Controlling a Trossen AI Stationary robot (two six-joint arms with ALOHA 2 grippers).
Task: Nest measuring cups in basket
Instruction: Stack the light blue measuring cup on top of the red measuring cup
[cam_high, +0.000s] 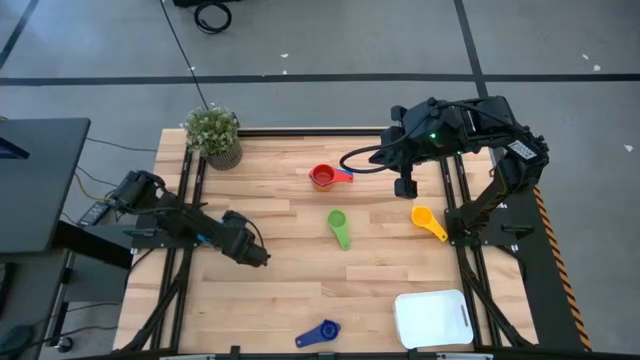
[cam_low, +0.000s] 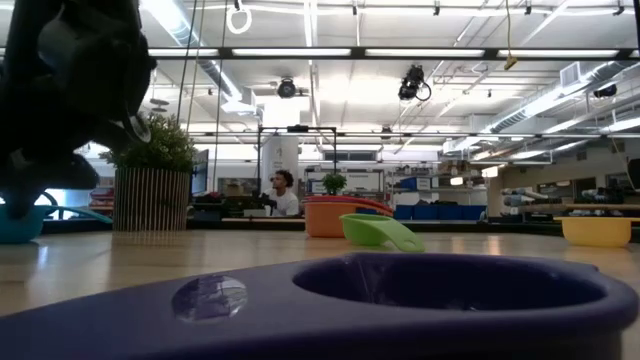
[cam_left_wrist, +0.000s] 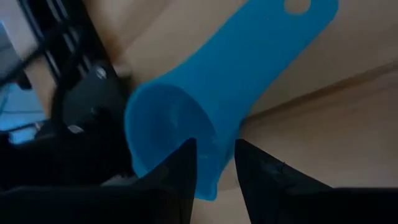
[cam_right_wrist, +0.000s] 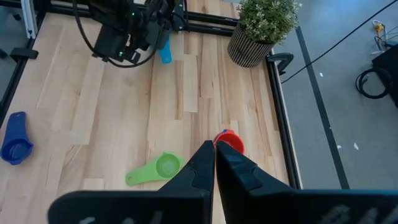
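Observation:
My left gripper (cam_high: 260, 256) is low over the table's left middle, open at a light blue measuring cup (cam_left_wrist: 205, 93) that also shows in the low view (cam_low: 20, 222). From above, the gripper hides the cup. On the wood lie a red cup (cam_high: 322, 177) far centre, a green cup (cam_high: 338, 225) in the middle, a yellow cup (cam_high: 428, 220) to the right and a dark blue cup (cam_high: 320, 333) at the near edge. The white basket (cam_high: 432, 318) sits at the near right corner. My right gripper (cam_right_wrist: 214, 149) is shut and bare, high above the far right. My left gripper is open around the light blue cup's wall at the rim (cam_left_wrist: 208, 177), on the side near the handle. One finger (cam_left_wrist: 183, 165) stands inside the bowl and the other (cam_left_wrist: 252, 165) outside. The fingers slant down from above. Whether the cup touches the table I cannot tell.
A potted plant (cam_high: 213, 135) stands at the far left corner. Black rails run along the table's left and right sides. Open wood lies between the left gripper and the basket, with the dark blue cup near that stretch.

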